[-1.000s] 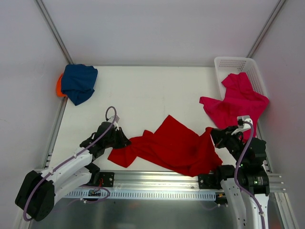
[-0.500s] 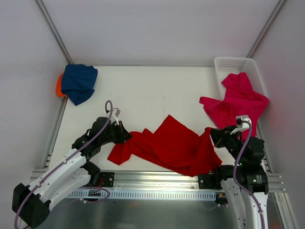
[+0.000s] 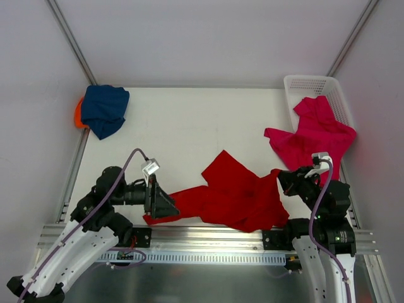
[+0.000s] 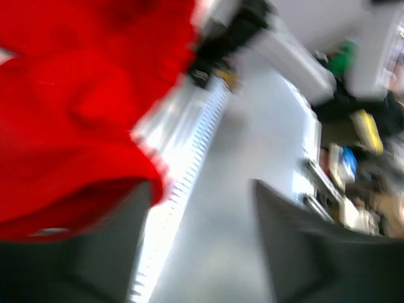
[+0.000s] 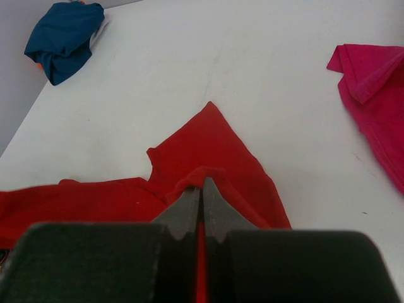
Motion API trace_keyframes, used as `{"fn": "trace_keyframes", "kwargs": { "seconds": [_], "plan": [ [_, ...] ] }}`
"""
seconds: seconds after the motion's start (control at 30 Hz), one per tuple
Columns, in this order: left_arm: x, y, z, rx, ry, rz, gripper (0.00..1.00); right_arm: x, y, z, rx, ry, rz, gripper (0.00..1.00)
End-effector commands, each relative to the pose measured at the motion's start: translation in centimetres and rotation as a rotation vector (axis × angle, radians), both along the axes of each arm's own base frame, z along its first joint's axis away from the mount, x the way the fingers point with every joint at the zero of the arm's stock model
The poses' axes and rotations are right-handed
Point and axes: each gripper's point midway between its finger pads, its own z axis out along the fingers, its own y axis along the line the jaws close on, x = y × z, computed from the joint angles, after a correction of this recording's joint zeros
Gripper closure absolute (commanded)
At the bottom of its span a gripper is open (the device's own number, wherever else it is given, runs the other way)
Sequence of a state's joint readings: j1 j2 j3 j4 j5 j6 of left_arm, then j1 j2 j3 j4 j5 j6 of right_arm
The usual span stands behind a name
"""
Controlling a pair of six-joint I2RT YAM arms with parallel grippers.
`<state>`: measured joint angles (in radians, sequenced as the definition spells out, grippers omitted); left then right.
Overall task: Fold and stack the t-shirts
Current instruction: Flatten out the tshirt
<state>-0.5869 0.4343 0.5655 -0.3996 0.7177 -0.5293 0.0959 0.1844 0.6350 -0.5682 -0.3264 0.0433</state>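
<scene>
The red t-shirt (image 3: 233,192) lies crumpled near the table's front edge. My right gripper (image 3: 281,178) is shut on a raised fold at its right end, and in the right wrist view the cloth (image 5: 208,142) bunches over the tips of that gripper (image 5: 203,184). My left gripper (image 3: 169,207) is at the shirt's left end, pointing right. Its blurred fingers (image 4: 76,252) stand wide apart with nothing between them, and the red cloth (image 4: 69,107) is beside one of them. The navy shirt (image 3: 104,110) sits bunched on the orange one (image 3: 77,115) at the far left corner. The pink shirt (image 3: 312,136) spills from the basket.
A white lattice basket (image 3: 306,82) stands at the far right corner. An aluminium rail (image 3: 208,237) runs along the near edge under both arm bases. Grey walls close in left and right. Bare white tabletop (image 3: 196,120) lies between the shirts.
The left gripper has opened, let go of the red shirt's left end and swung back toward the near edge. The shirt's left part has slumped. The right arm has not moved.
</scene>
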Motion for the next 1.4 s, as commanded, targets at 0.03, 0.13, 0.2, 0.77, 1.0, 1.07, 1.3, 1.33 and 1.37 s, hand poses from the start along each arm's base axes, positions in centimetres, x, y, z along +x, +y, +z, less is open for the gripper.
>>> {"fn": "trace_keyframes", "kwargs": {
  "seconds": [0.03,0.13,0.2,0.77,1.0,1.07,1.3,1.33,1.37],
  "plan": [
    [-8.9,1.5,2.5,-0.171,0.047,-0.373,0.07,-0.6,-0.2,1.6,0.001,-0.044,-0.004,1.0],
    [-12.6,3.3,4.2,-0.255,-0.065,-0.494,0.01,-0.7,-0.1,1.5,0.02,-0.038,-0.009,0.99],
    [-14.3,4.3,5.2,-0.294,-0.164,-0.535,0.01,-0.7,0.2,1.4,0.04,-0.038,0.0,1.0],
    [11.9,0.1,-9.2,0.352,0.081,0.41,0.01,-0.6,1.0,2.7,0.113,-0.055,0.025,0.99],
    [12.1,-1.2,-15.0,0.393,0.169,0.359,0.01,-0.8,0.8,2.7,0.082,-0.062,0.026,0.99],
    [11.7,-1.2,-15.4,0.384,0.168,0.347,0.01,-0.7,0.8,2.2,0.074,-0.055,0.024,0.99],
    [10.6,-1.2,-15.1,0.352,0.154,0.313,0.05,0.1,1.0,0.5,0.095,-0.027,0.025,0.99],
    [10.6,-1.2,-14.9,0.346,0.151,0.307,0.07,0.1,1.0,0.5,0.097,-0.028,0.026,0.99],
    [10.5,-1.2,-14.8,0.343,0.15,0.304,0.09,0.2,1.1,0.3,0.097,-0.024,0.026,1.0]
  ]
}}
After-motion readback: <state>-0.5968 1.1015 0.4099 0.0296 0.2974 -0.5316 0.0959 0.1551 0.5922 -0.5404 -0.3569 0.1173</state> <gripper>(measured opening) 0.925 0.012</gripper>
